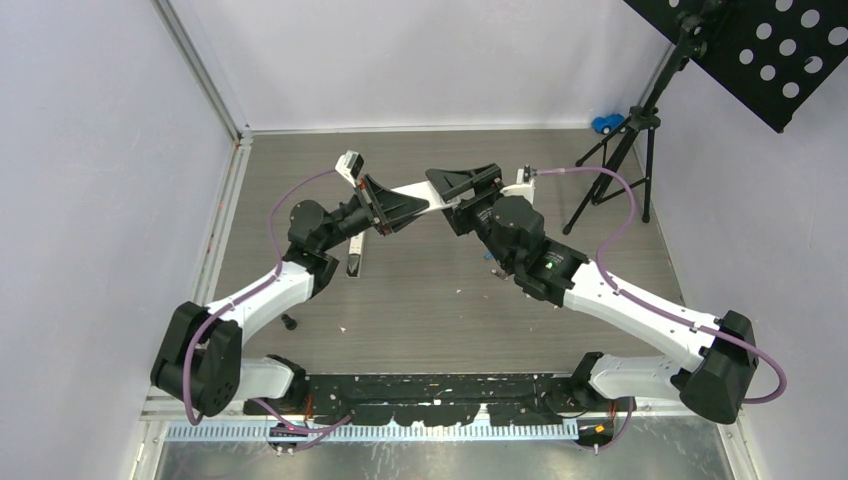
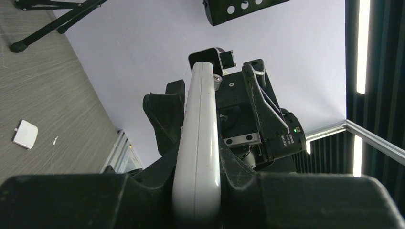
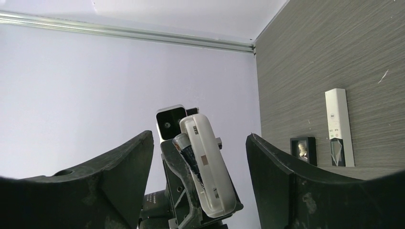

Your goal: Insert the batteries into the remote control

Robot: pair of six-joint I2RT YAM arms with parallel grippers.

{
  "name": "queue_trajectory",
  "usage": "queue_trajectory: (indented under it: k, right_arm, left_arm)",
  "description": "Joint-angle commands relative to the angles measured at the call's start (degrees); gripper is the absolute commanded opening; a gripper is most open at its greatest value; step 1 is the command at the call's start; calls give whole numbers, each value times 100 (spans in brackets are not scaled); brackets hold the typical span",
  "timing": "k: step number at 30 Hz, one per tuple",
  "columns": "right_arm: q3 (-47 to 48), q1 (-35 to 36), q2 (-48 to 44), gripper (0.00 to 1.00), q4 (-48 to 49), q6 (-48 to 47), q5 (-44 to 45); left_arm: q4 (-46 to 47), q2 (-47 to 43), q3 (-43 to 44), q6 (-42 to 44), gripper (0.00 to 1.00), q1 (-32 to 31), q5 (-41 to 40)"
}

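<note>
My left gripper is shut on a white remote control and holds it in the air, pointing at my right gripper. The left wrist view shows the remote clamped between the left gripper's jaws. In the right wrist view the remote shows its open back. One dark battery with a silvery end lies along that opening. My right gripper is open and empty, its fingers standing either side of the remote without touching it. Other batteries show on the table below my right gripper.
A second white remote lies on the table below the left gripper; it also shows in the right wrist view beside a small black square piece. A small white cover lies on the table. A black knob, a tripod stand and a blue toy are also there.
</note>
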Motion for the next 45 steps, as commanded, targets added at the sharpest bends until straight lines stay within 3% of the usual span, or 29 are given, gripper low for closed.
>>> queue_trajectory:
  k: [1,14,21,23,24,27,30,35,45]
  right_arm:
    - [81,-31,-168,75,403,142,336]
    - [137,-95,-90,42,334,267,24]
    - [-7,-88,-147,25,485,324,13]
    - [-31,-102,-156,27,557,289,-10]
    - [-32,-110,-164,34,578,248,-34]
    - [-32,-152,-209,65,694,17,-165]
    - [-79,-219,-354,74,786,-217,-278]
    - [-307,-269,-718,71,912,-400,-389]
    - [-251,-270,-845,39,445,-657,-522]
  left_arm:
    - [511,21,90,142,0,-17,108]
    - [530,21,44,116,0,-17,86]
    - [775,-21,-13,-388,0,-17,-115]
    - [937,-21,-18,-569,0,-17,-176]
    - [977,-21,-18,-633,0,-17,-192]
    - [1007,-30,-16,-659,0,-17,-209]
    - [1005,-17,-42,-629,0,-13,-215]
    - [1029,21,-99,-627,0,-12,-246]
    - [1031,49,-52,-610,0,-17,-245]
